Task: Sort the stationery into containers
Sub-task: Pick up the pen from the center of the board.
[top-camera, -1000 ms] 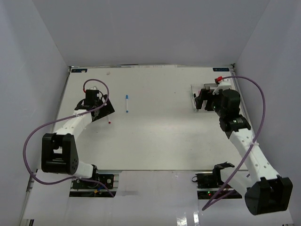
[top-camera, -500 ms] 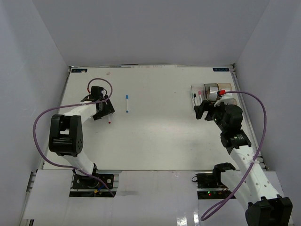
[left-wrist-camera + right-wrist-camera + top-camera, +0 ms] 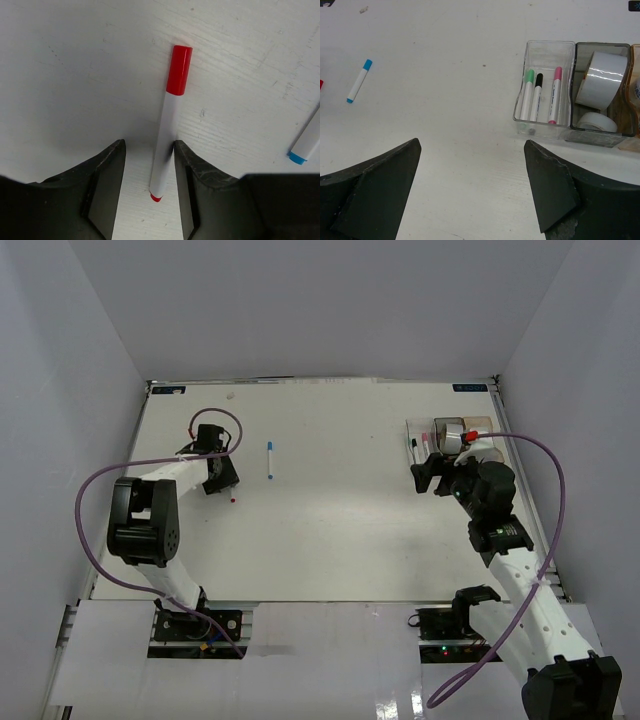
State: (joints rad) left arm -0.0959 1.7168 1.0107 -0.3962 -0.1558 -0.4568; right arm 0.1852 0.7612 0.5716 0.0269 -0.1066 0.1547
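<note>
Left gripper [image 3: 149,167]: unclenched, jaws astride the red-capped marker [image 3: 166,135], which lies flat on the surface [image 3: 75,75] near the left edge, its barrel close against one jaw; nothing grasped. Right gripper [image 3: 470,190]: spread wide, empty, just short of the containers [image 3: 547,46] by the far right corner. Clear bin [image 3: 568,47]: green-, black- and pink-capped markers. Smoky bin [image 3: 580,50]: two tape rolls. Amber bin: cut off at the frame edge, so I cannot tell its contents. Blue-capped marker [image 3: 359,80]: loose, left of the middle, toward the far edge. I judge the step in hand to be the pick-up of the red one. Next I would need to close squarely on the barrel, lift, then carry it across to the clear bin.
</note>
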